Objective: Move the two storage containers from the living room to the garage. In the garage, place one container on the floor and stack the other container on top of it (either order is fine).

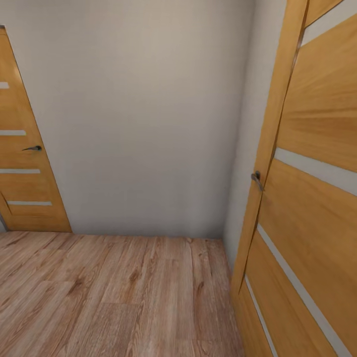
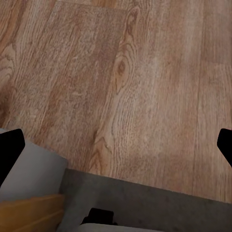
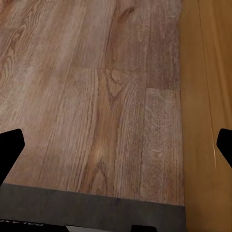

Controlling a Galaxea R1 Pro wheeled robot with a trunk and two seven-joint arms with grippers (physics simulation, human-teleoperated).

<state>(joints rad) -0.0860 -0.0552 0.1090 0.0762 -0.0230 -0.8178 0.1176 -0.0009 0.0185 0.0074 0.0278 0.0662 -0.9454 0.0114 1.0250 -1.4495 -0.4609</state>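
With both claws, left and right, spread wide and empty over the light wood plank floor between two wooden doors, neither storage container appeared, so fetching, carrying and stacking evidently all remained.

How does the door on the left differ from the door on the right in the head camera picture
The left door stands far off, across the wood plank floor, beside the pale wall; the right door is close and looms large. The left door's handle is dark and seen side-on; the right door's handle is grey, at the door's edge. Both are honey-coloured wood with pale horizontal strips.
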